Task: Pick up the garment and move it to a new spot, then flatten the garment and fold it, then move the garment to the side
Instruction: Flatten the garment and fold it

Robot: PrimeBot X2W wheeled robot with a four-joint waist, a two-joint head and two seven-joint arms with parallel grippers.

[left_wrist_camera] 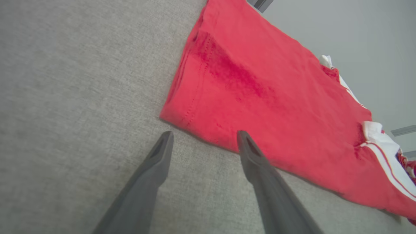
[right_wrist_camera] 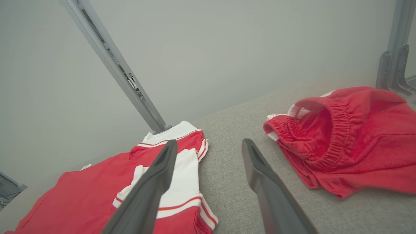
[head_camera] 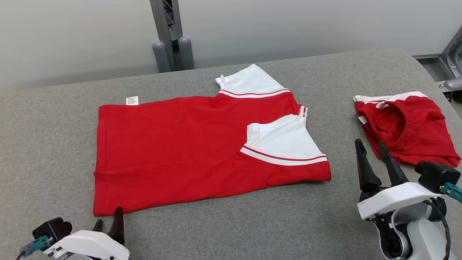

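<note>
Our left jaws, spread, hover by the worktop's (head_camera: 252, 224) near-left corner at the garment's (head_camera: 173, 151) near corner; our right jaws, spread too, stand beyond its right end.

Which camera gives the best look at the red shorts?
The right wrist view: the shorts lie close, elastic waistband open toward it. The head view shows them smaller, on the right. The left wrist view faces the shirt instead.

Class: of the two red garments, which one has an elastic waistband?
The shorts bunched beside the right tool; the T-shirt lies flat and has white sleeves instead.
</note>
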